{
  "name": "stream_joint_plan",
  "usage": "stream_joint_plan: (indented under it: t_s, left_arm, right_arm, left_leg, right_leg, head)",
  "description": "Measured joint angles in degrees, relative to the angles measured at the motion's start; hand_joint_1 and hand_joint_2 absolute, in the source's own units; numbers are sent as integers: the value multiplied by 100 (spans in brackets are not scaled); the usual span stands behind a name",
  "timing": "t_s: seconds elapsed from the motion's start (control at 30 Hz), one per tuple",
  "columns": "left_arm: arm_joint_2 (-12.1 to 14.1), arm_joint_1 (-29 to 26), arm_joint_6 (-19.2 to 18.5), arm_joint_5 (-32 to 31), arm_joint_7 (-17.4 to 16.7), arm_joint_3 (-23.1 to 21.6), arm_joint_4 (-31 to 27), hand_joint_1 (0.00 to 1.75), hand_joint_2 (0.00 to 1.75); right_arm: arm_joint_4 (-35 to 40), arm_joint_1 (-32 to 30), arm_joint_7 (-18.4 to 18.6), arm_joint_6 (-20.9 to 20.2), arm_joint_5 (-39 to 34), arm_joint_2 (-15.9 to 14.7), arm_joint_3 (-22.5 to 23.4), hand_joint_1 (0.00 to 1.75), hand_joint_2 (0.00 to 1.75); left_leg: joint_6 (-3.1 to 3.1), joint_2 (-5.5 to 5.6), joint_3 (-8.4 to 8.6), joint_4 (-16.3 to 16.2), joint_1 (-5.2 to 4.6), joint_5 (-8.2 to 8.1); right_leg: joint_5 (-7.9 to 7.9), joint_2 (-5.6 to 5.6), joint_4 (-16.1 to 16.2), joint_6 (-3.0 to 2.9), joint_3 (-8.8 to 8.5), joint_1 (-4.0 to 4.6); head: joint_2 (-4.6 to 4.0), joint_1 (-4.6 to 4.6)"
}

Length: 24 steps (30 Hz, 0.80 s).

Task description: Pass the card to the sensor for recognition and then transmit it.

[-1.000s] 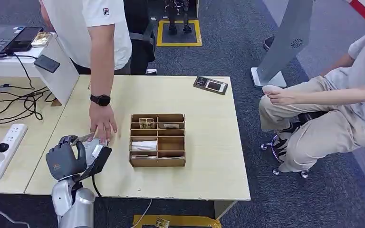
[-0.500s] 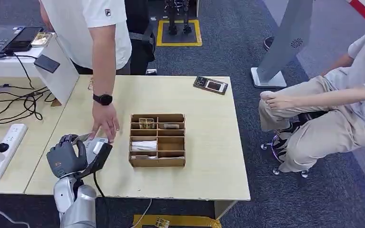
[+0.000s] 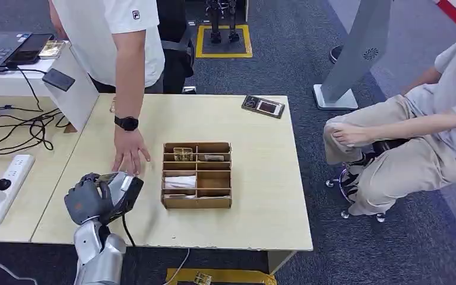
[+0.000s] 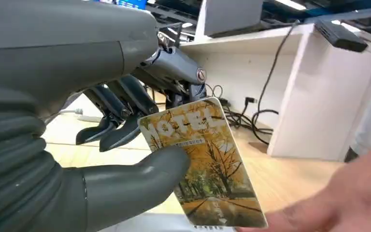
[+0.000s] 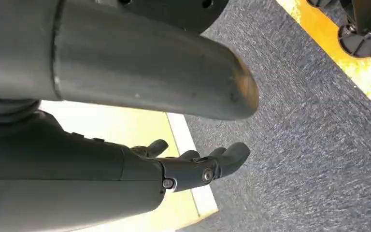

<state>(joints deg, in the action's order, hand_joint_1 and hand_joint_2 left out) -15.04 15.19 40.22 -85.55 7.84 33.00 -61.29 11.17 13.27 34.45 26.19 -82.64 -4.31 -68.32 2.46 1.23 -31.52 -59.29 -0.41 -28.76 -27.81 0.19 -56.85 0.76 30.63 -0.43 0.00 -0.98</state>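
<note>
My left hand (image 3: 88,199) hovers over the near left part of the table (image 3: 261,202). It pinches a yellow hotel card (image 4: 207,164) between the thumb and the dark fingers (image 4: 121,130). In the head view the card (image 3: 103,177) pokes out above the hand, right over the grey and black sensor (image 3: 127,189). A standing person's hand (image 3: 129,155) rests on the table just beyond the sensor and appears close to the card in the left wrist view. My right hand (image 5: 193,166) hangs over carpet, its fingers loosely apart and holding nothing.
A wooden compartment box (image 3: 197,175) stands right of the sensor, with small items in its cells. A dark device (image 3: 263,106) lies at the far edge. A power strip (image 3: 6,187) and cables lie on the left desk. A seated person (image 3: 415,136) is at the right.
My left hand has shifted right with the card, coming over the sensor. The standing person's hand has stayed near the sensor. The seated person's hand has dropped lower.
</note>
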Motion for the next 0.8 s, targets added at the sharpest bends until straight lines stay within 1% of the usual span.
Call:
stream_joint_plan:
  t_s: [0.13, 0.33, 0.47, 0.53, 0.57, 0.63, 0.8]
  left_arm:
    - [116, -35, 0, 0, -208, -232, 140, 175, 175]
    - [299, -98, 17, 0, -678, -728, 514, 175, 175]
    - [450, -114, 17, 20, -1032, -1176, 842, 175, 175]
    - [555, -125, 17, 87, -1281, -1467, 988, 175, 175]
    - [594, -127, 17, 116, -1318, -1625, 1036, 175, 175]
    - [662, -125, 17, 105, -1296, -1770, 1123, 175, 175]
    - [719, -78, 17, 103, -1134, -1884, 1357, 175, 175]
  right_arm:
    - [-2, 0, 0, 17, 0, 0, 7, 0, 0]
    - [-52, -1, -4, 68, 0, 0, 85, 0, 0]
    - [-81, -13, -9, 92, 0, -4, 142, 0, 0]
    - [-90, -27, -2, 92, 0, -7, 144, 0, 0]
    - [-94, -32, -2, 92, 0, -7, 144, 0, 0]
    - [-94, -39, 0, 90, 0, -7, 149, 0, 0]
    - [-94, -57, 0, 96, 0, -7, 181, 0, 0]
  left_leg:
    - [0, 2, 1, 0, -1, 0]
    - [0, 2, 3, 0, -2, 0]
    - [0, 2, 4, 0, -2, 0]
    - [0, 1, 5, 0, -1, 0]
    - [0, 3, 5, 0, -1, 0]
    - [0, 4, 8, 0, -1, 0]
    - [0, 4, 20, 1, -2, 0]
  right_leg:
    - [0, -1, 0, 0, -1, -1]
    - [0, -1, 1, 0, -3, -1]
    - [0, -2, 0, 0, -4, -1]
    - [0, -1, -1, 0, -5, -1]
    - [0, -3, -1, 0, -7, -1]
    - [0, -5, -1, 0, -8, -1]
    - [-1, -6, -1, 0, -21, -2]
  head:
    - [0, 0]
    - [0, 0]
    - [0, 0]
    - [0, 0]
    - [0, 0]
    - [0, 0]
    - [0, 0]
